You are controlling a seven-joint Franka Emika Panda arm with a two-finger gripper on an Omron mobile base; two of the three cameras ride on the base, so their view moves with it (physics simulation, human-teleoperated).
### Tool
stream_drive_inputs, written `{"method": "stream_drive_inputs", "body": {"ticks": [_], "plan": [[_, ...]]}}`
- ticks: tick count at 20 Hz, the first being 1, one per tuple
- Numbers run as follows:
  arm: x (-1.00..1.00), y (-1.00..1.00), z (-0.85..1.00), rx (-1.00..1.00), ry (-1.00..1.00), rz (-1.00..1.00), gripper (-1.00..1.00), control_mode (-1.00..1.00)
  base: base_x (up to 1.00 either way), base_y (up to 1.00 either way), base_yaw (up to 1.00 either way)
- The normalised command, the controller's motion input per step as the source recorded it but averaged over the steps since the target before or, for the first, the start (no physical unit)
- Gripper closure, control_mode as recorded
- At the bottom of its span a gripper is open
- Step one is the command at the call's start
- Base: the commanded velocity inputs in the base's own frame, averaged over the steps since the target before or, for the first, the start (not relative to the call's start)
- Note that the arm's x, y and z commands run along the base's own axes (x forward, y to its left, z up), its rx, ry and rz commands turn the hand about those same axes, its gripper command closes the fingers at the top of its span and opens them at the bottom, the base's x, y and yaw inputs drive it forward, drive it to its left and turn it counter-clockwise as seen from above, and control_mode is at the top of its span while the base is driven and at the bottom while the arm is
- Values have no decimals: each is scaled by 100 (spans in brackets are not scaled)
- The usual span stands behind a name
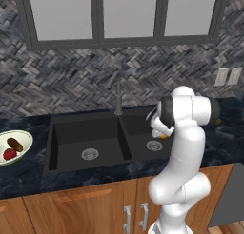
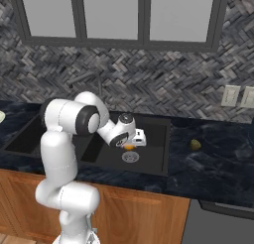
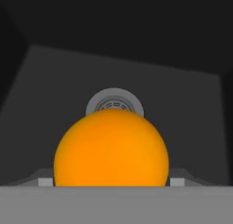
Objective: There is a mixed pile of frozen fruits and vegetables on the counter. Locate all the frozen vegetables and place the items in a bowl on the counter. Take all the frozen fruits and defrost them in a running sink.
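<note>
Orange ball (image 3: 111, 148) sits between the two finger tips of the hand (image 2: 130, 145), a tip showing on each side of it, so the hand looks clamped on the ball. Hand hangs low over the right basin of the black sink (image 1: 66, 147), ball just above that basin's round metal drain (image 2: 130, 157); hand view shows the drain ring right behind the ball. Tall dark faucet (image 1: 117, 97) stands at the back between the basins; whether water runs, cannot tell. Pale bowl (image 1: 26, 141) rests on the dark worktop (image 1: 24, 178) left of the sink, holding a red round item (image 1: 9, 154) and a dark brown oblong one (image 1: 15, 144). Yellowish-olive lump (image 2: 195, 145) lies on the worktop right of the sink, well apart from the hand.
</note>
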Motion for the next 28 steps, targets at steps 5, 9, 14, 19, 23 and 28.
{"method": "stream_drive_inputs", "body": {"ticks": [5,9,14,19,23,28], "plan": [[2,0,-21,0,1,0,100,-100,0,0,0],[6,0,-21,0,1,0,100,-100,0,0,0],[6,0,-21,0,1,0,100,-100,0,0,0],[7,0,-22,0,1,0,100,-100,0,0,0],[6,0,-21,0,1,0,100,-100,0,0,0],[3,0,-21,0,0,0,100,-100,0,0,0]]}}
